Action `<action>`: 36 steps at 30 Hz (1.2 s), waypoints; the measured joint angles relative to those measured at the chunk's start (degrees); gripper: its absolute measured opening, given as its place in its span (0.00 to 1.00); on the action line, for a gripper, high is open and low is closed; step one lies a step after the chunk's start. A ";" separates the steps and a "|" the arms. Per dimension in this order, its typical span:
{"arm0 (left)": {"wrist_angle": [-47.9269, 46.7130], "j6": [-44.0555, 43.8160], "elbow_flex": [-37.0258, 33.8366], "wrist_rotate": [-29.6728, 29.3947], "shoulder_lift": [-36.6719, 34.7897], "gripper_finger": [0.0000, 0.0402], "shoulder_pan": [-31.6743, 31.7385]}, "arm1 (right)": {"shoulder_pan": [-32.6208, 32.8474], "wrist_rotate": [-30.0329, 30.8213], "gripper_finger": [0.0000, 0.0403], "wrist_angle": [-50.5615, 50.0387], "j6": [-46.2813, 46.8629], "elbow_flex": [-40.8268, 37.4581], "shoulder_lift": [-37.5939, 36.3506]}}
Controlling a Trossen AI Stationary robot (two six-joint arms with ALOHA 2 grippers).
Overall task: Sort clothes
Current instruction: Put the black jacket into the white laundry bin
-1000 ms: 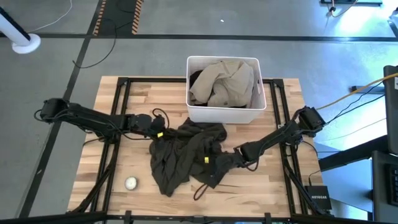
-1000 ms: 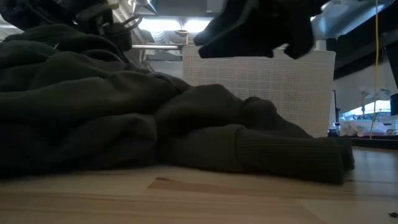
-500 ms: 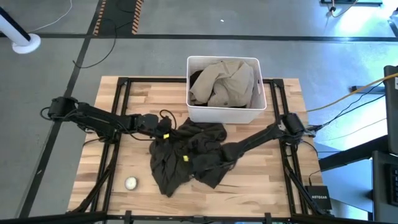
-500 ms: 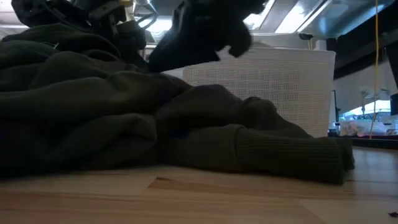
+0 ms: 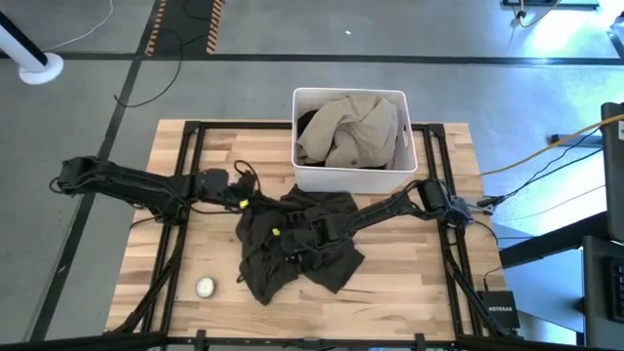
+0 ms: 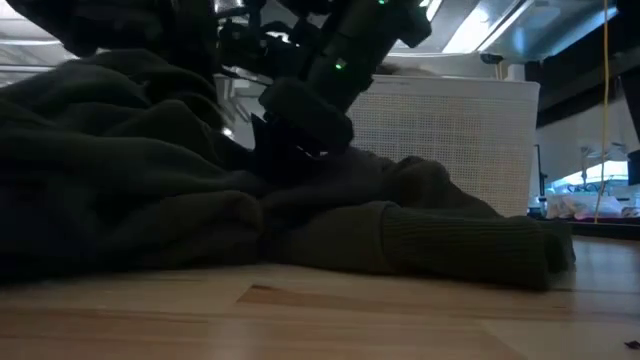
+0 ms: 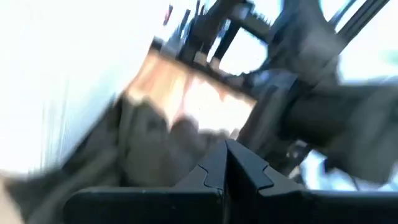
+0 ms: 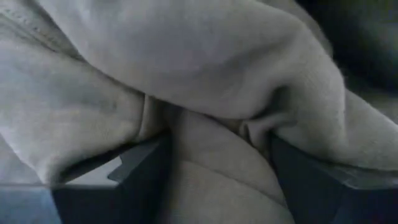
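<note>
Centrally, dark olive-brown garment (image 5: 292, 244) is lying crumpled on the wooden table (image 5: 419, 292), in front of the white bin (image 5: 351, 175) holding khaki-beige garment (image 5: 351, 127). Right gripper (image 5: 292, 237) is pressing into it, fingers (image 8: 311, 174) spread around a fold. Left gripper (image 5: 255, 202) is raised above its edge, fingers (image 7: 214, 171) together.

One readable text only: "NETGEAR" in small white letters on a black box (image 5: 502, 314) beside the desk (image 5: 185, 304), seen from above at the lower right. Letters tiny, barely legible. No other words, numbers or labels legible on the bin (image 5: 351, 175), the clothes (image 5: 292, 244) or the arms. Yellow marks on the arms too small to read. Yellow-and-black striped tape (image 5: 156, 29) on the floor: a warning pattern, without lettering.
</note>
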 joint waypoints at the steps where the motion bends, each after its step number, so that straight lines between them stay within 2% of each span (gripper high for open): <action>1: 0.08 0.02 0.46 -0.65 -1.61 0.00 -0.05 | -0.19 -0.72 0.71 -0.40 0.79 0.06 0.61; 5: 0.35 0.26 1.20 -3.74 -7.08 0.00 -0.69 | -0.39 -0.95 0.69 -0.35 1.36 0.21 2.93; 9: 0.33 2.21 1.20 -6.03 -10.65 0.00 -2.48 | -0.37 -1.11 0.58 0.11 1.54 0.21 4.06; 12: 0.75 3.73 1.20 -7.00 -12.10 0.00 -3.94 | -0.37 -1.33 0.42 -0.01 1.72 0.21 4.13; 16: 0.85 5.37 1.20 -7.97 -13.35 0.00 -5.43 | -0.39 -2.13 0.13 -0.02 1.97 0.21 4.13; 17: 0.84 5.83 1.20 -7.97 -13.55 0.00 -5.72 | -0.43 -2.74 0.09 -0.07 1.95 0.21 4.13; 23: 0.61 8.48 1.20 -7.98 -15.45 0.00 -7.33 | 1.37 -6.06 0.09 -0.69 2.99 0.21 3.78; 26: 0.51 9.82 1.20 -7.97 -16.40 0.00 -7.96 | 3.14 -7.87 0.09 -4.39 2.34 -0.23 1.37; 30: 0.48 11.32 1.20 -8.27 -17.60 0.00 -8.57 | 4.89 -11.15 0.09 -10.03 1.45 -0.95 -4.05; 33: 0.40 12.09 1.20 -8.97 -18.15 0.00 -8.82 | 6.01 -10.79 0.09 -13.36 1.53 -1.21 -9.06; 36: 0.03 12.22 1.19 -9.90 -18.15 0.00 -8.83 | 7.35 -7.93 0.09 -14.08 1.55 -0.98 -15.07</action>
